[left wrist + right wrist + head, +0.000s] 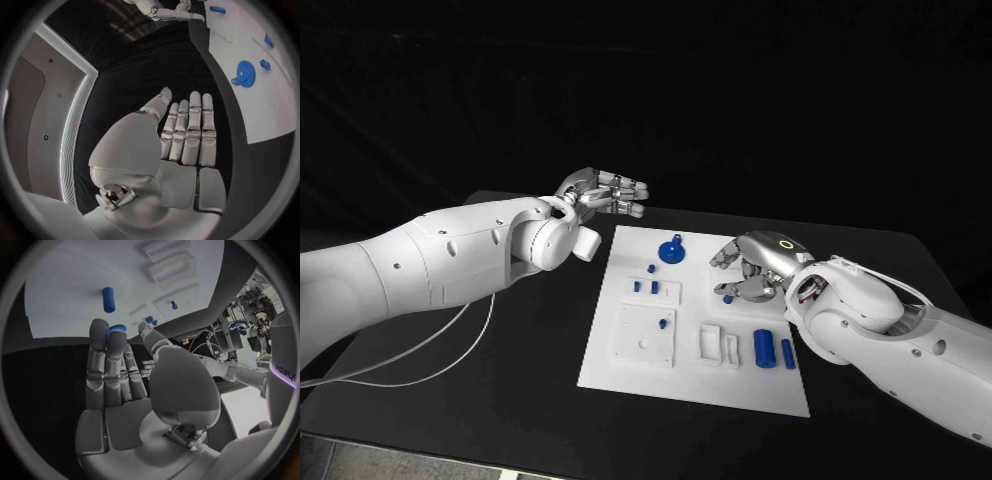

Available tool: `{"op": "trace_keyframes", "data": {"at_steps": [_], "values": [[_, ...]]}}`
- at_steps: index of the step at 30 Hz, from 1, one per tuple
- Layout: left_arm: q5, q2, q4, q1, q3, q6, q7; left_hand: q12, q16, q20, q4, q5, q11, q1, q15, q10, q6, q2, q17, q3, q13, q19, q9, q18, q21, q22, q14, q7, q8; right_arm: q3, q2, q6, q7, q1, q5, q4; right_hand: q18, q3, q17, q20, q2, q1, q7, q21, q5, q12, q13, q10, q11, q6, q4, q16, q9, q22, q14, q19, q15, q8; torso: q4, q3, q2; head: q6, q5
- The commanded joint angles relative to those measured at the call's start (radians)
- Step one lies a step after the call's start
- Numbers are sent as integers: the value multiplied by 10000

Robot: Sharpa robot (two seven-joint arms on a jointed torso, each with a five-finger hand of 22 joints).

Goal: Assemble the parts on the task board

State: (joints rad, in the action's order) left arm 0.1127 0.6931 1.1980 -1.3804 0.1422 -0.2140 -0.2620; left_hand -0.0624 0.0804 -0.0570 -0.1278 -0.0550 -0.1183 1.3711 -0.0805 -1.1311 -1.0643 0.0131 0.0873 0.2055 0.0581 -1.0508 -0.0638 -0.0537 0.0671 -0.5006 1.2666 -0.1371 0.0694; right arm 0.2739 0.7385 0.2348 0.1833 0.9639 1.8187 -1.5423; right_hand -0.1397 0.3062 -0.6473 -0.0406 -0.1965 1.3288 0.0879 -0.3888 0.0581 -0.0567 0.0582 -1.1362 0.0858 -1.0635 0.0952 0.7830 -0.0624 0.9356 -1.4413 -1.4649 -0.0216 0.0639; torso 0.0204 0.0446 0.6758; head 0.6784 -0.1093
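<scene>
The left robot hand (606, 192) hovers wide and empty at the white board's (632, 370) eleven o'clock; the right robot hand (750, 272) hovers empty over the board's three o'clock edge.

Black table (516, 330) vs dark backdrop; pale wall panel w/ lit strip (72, 135) behind.

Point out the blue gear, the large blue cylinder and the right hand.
blue gear (674, 251), head view, on its toothed disc.
large blue cylinder (763, 347), head view, mid-length on its side.
right hand (750, 272), head view, on its back.
</scene>
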Motion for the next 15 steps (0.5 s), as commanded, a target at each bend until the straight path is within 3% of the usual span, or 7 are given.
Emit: {"op": "trace_keyframes", "data": {"at_steps": [1, 4, 7, 15], "values": [[-76, 3, 48, -6, -8, 121, -43, -26, -41, -4, -23, 26, -22, 32, 3, 60, 82, -12, -14, -52, 2, -63, -15, 26, 45, 7, -43, -2, -3, 16, 37, -654, -84, -8, -167, 123, -214, -192, 10, 5, 28, 108, -31, 62, -22, -25, 11, 134, 20, 85, -48, 19, 2, 21, 84, -315, 27, -19, 2, -17, 3, 12, 19], [-88, 16, 51, -6, -8, 121, -40, -26, -41, -4, -23, 26, -22, 32, 3, 60, 82, -12, -14, -52, 2, -63, -15, 26, 45, 7, -43, -2, -3, 25, 52, -879, -144, -8, -250, 227, -196, -567, 9, -18, -4, 5, -154, 96, -103, -24, 10, 213, 18, 61, -224, 12, -4, 29, 88, -320, 14, -14, 14, -12, 9, 13, 39], [-95, 24, 45, -6, -7, 120, -38, -26, -41, -4, -23, 26, -22, 32, 3, 60, 82, -12, -14, -52, 2, -63, -15, 26, 45, 7, -43, -2, -3, 28, 27, -1104, -171, -8, -305, 330, -135, -1066, -33, -44, 80, 259, -167, 161, -104, -10, 4, 243, 25, 82, -529, -12, -5, 26, 61, -355, 7, -11, 14, -11, 13, 20, 52], [-101, 27, 33, -6, -7, 139, -26, -26, -41, -4, -23, 26, -22, 32, 3, 60, 82, -12, -14, -52, 2, -63, -15, 26, 45, 7, -43, -2, -3, 10, -79, -1621, -111, -9, -290, 550, -135, -880, -45, -48, 266, 382, -108, 151, -92, -26, 10, 70, -27, -24, -480, -14, -3, 44, 53, -366, -11, -11, 26, -3, 19, 43, 70]]}}
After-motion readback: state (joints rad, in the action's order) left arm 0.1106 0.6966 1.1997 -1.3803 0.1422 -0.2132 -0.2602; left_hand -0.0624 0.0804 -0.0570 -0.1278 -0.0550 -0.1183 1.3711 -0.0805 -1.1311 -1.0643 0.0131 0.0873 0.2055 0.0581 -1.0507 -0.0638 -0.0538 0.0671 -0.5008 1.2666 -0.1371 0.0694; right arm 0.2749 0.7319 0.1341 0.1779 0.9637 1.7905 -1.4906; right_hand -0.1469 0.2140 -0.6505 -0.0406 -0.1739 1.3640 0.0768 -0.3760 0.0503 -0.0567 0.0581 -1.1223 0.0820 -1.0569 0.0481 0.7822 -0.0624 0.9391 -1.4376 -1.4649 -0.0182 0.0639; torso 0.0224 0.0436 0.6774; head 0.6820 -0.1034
